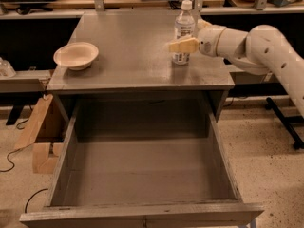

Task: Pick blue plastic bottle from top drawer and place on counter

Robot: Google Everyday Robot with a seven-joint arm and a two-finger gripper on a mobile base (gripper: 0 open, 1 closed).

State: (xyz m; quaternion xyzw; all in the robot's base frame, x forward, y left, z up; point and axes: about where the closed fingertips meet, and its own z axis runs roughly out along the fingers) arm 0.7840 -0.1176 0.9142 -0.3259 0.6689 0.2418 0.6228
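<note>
Gripper [181,44] beside the blue plastic bottle [184,25] at label height, open, bottle released | camera view: bottle upright on counter [133,42], right rear, apparently placed | top drawer [142,175] open below, bottle gone from it | bowl [76,56] well apart, left.

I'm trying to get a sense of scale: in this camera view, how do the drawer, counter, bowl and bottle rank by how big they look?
1. Drawer, though it is nearest the camera.
2. Counter.
3. Bowl and bottle look alike: bowl wider, bottle taller.
The claw is at the bottle, on the counter's right.
</note>
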